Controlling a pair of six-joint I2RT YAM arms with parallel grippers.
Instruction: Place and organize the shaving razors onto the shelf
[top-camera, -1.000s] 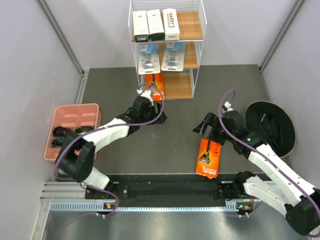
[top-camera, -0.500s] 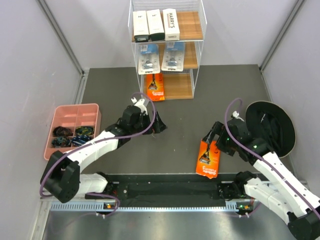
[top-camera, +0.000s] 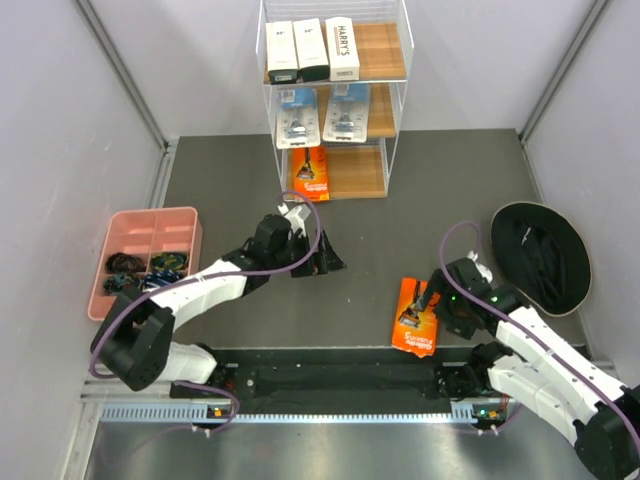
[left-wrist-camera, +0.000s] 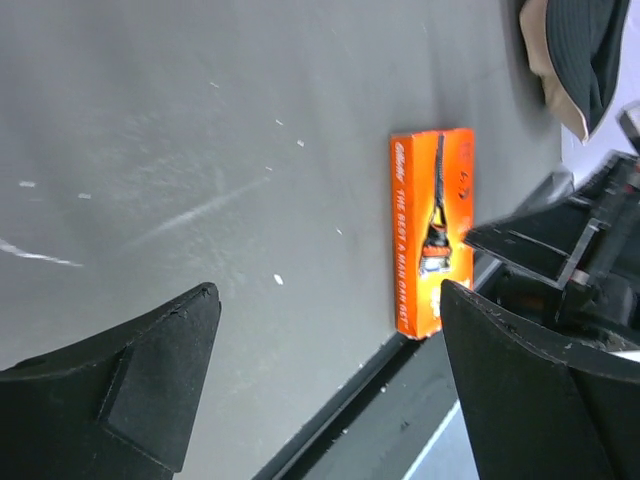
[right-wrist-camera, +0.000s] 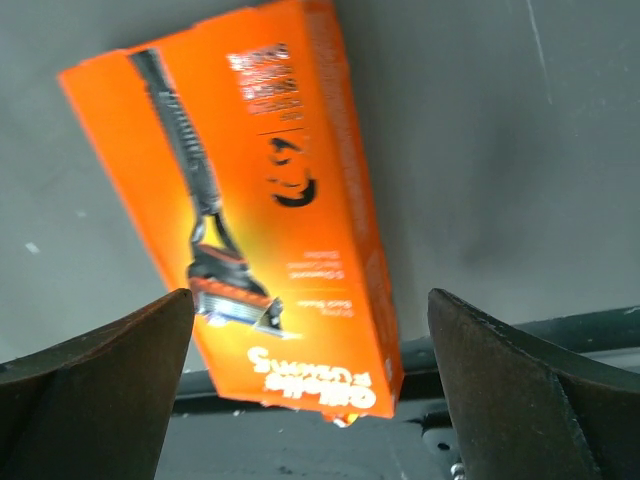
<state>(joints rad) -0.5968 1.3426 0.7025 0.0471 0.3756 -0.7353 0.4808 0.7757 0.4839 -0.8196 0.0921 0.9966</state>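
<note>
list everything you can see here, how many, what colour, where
table: 1, dark grey, under everything
shelf: 1, white wire frame with three brown wooden tiers, far middle
boxes: 3, white, side by side on the top tier
blister packs: 2, blue and clear, middle tier
orange boxes: 2, one on the bottom tier, the other flat on the table
tray: 1, pink, left side
small items: several, dark, in the tray's near compartments
hat: 1, black, right side
left tool: 1, black, open, mid-table
right tool: 1, black, open, at the loose box

Overhead looking down, wrists share orange box (left-wrist-camera: 432, 232)
</note>
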